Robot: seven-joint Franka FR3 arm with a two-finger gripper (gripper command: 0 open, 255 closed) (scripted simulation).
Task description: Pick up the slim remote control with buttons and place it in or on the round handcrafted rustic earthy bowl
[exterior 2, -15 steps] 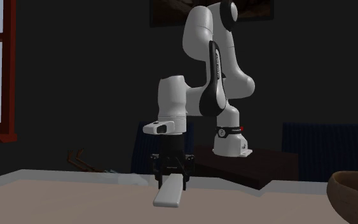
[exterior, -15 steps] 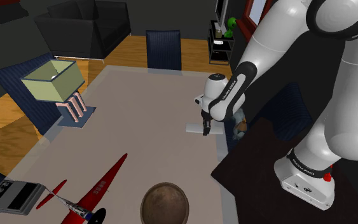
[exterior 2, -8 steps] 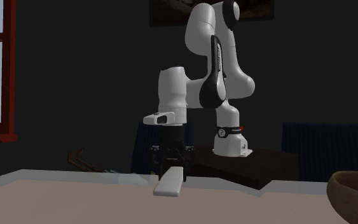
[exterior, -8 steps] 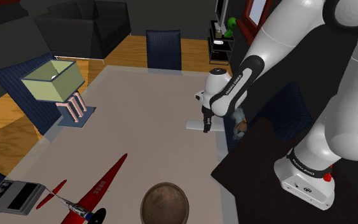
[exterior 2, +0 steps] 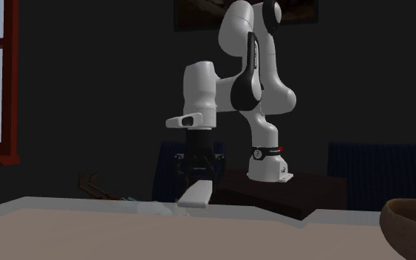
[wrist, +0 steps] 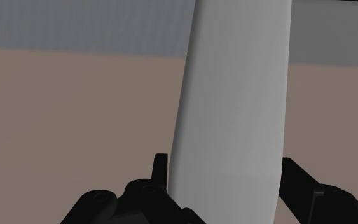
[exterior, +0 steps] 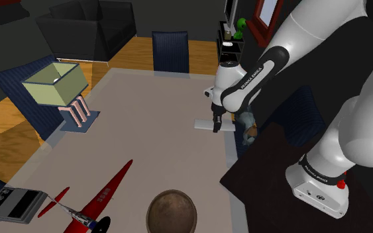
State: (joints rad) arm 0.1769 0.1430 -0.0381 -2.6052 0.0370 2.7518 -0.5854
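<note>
The slim remote (exterior: 207,124) is a plain pale grey bar, held a little above the beige table (exterior: 145,126) near its edge on the shoulder view's right. My black gripper (exterior: 218,124) is shut on the middle of it. In the second exterior view the remote (exterior 2: 196,195) hangs level under the gripper (exterior 2: 198,177), clear of the tabletop. In the wrist view the remote (wrist: 234,108) runs away from the gripper (wrist: 225,184), clasped between both fingers (wrist: 160,172). The round brown bowl (exterior: 171,212) sits at the table's near edge, well apart from the gripper; its rim (exterior 2: 413,221) shows in the second exterior view.
A red toy plane (exterior: 99,195) lies beside the bowl, with a grey device (exterior: 12,204) at the table's corner. A lamp with an olive shade on pink columns (exterior: 57,86) stands at the shoulder view's left. A dark chair (exterior: 170,51) faces the far end.
The gripper has risen with the remote clasped in it, lifting the remote off the tabletop. The arm's elbow has swung upward. Nothing else has moved.
</note>
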